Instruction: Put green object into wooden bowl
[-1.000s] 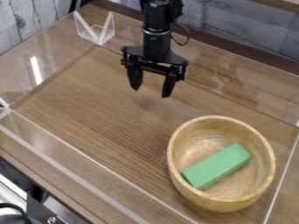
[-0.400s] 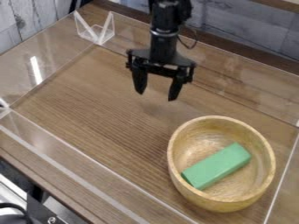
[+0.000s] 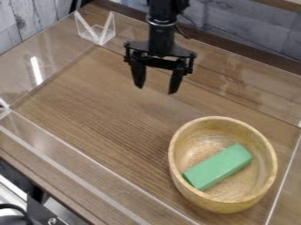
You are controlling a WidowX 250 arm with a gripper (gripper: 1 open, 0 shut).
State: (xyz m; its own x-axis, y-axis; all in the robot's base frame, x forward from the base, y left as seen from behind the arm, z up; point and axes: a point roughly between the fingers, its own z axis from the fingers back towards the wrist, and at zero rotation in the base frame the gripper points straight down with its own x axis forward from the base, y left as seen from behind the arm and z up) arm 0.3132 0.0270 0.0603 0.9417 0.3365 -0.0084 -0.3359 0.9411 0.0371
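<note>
Green block point(image 3: 220, 166) sits inside the wooden bowl point(image 3: 188, 139) (lying diagonal), gripper point(image 3: 159, 86) hangs well apart, fingers spread, empty.

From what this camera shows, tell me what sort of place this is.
Probably a lab test bench for robot handling, not a home. A wood-grain tabletop is fenced by clear plastic walls, an arm's open pincer hangs above it, and the only props are a wooden bowl holding a green block.
</note>
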